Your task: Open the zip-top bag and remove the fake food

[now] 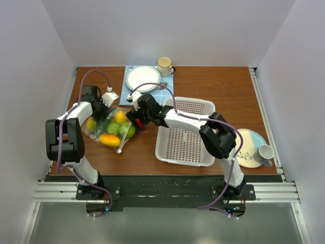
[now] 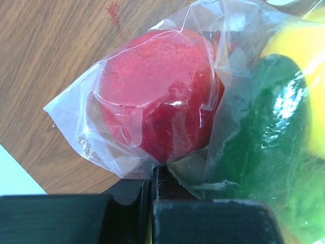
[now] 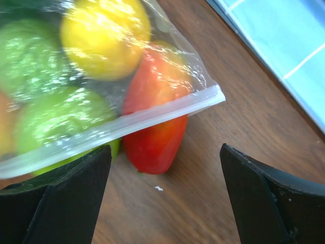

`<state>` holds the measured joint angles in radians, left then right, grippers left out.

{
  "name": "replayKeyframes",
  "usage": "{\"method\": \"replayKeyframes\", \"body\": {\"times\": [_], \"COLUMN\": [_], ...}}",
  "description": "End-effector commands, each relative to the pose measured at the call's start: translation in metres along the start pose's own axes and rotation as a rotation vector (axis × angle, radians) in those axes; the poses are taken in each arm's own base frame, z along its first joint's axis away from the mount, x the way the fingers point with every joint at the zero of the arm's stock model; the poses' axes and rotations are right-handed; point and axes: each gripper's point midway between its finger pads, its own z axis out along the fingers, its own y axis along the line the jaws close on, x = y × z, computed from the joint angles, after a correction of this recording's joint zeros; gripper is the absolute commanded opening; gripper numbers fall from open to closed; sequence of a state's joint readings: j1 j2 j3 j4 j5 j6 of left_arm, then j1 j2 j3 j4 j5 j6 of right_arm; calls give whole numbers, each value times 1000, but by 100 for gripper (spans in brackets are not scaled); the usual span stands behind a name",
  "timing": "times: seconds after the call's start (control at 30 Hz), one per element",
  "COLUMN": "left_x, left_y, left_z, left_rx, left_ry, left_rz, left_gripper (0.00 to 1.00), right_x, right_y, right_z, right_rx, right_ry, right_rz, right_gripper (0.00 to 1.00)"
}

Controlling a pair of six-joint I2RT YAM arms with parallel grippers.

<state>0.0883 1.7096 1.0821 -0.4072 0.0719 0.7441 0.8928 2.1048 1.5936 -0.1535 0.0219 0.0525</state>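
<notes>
Item: bag (image 1: 104, 133), on the table (image 1: 228, 86) left of the basket (image 1: 185, 100), fake food (image 1: 110, 139) inside. Your left gripper (image 2: 152, 185) is clamped on its corner; your right gripper (image 3: 163, 152) hangs apart at the zip strip (image 3: 127, 124). Step: taking the food out. Next, you need a grip on the red piece at the bag's mouth.

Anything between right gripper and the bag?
Right wrist view: a red piece shows below the zip edge of the zip-top bag, toward the open right gripper; otherwise bare table.
</notes>
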Motion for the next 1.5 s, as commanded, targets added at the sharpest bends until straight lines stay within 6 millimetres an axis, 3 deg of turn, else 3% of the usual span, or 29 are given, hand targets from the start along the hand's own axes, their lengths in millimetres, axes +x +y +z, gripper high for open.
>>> {"method": "replayKeyframes", "body": {"times": [0.0,0.3,0.6,0.7,0.93,1.03,1.07,1.1,1.17,1.2,1.27,1.33,1.47], "left_x": [-1,1,4,3,5,5,5,5,5,6,6,9,11], "left_y": [-1,-10,-27,-29,-26,-24,-22,-21,-19,-17,-16,-15,-15], "left_z": [-3,-7,-9,-11,-14,-16,-16,-16,-16,-17,-17,-17,-19], "left_rx": [-2,29,69,72,48,34,24,16,8,-1,-9,-21,-35], "left_ry": [-10,-13,-10,-14,-11,-11,-10,-9,-7,-3,-1,6,12], "left_rz": [4,5,17,21,32,34,35,34,31,25,21,17,7], "left_gripper": [0,0,0,0,0,0,0,0,0,0,0,0,0], "right_x": [-13,-12,-35,-31,10,31,48,37,46,32,36,25,24], "right_y": [0,14,37,41,44,39,37,35,32,31,27,26,30], "right_z": [14,39,35,39,46,36,32,19,4,-12,-28,-47,-71], "right_rx": [-18,-84,-120,-120,-116,-98,-83,-78,-62,-62,-46,-44,-72], "right_ry": [-51,-40,-74,-49,73,136,169,144,169,141,163,143,194], "right_rz": [97,176,153,152,166,151,148,148,144,139,127,118,112], "right_gripper": [89,83,83,80,69,49,39,35,33,33,30,30,36]}}
